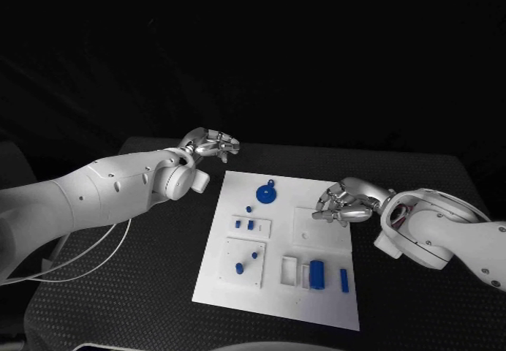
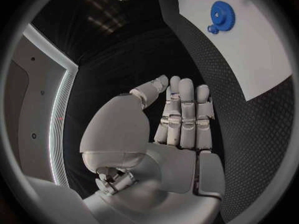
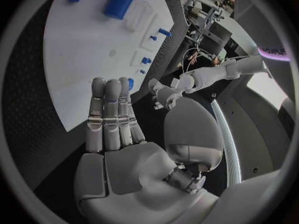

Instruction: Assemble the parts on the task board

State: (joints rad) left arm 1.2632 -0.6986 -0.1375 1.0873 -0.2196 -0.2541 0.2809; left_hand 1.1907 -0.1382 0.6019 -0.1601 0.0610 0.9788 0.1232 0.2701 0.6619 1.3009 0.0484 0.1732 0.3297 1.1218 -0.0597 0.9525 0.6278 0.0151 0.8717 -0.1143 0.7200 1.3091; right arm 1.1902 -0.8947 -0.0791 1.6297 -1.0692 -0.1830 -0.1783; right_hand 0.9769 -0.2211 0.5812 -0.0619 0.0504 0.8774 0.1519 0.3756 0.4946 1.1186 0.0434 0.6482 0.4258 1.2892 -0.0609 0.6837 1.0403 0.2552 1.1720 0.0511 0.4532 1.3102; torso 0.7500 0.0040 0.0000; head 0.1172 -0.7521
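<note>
Plainly, neither hand has anything in it yet: the left hand (image 1: pixel 209 144) hangs off the far left corner of the task board (image 1: pixel 327 303), over the black table (image 1: pixel 126 314), and its wrist view shows the fingers (image 2: pixel 186 109) straight, side by side and empty. The right hand (image 1: pixel 345 203) sits at the board's right edge, near the far end, its fingers likewise extended and holding nothing in its own wrist view. The parts lie toward the robot and inward from both hands. The blue gear (image 1: pixel 267 193) is between the two hands, a little nearer the left one by my reckoning. The blue cylinder (image 1: pixel 317 273) and the slim blue bar (image 1: pixel 344 280) lie with their long axes running away from the robot, on the near right of the board, so the right hand looks the likelier one to reach back for them.
</note>
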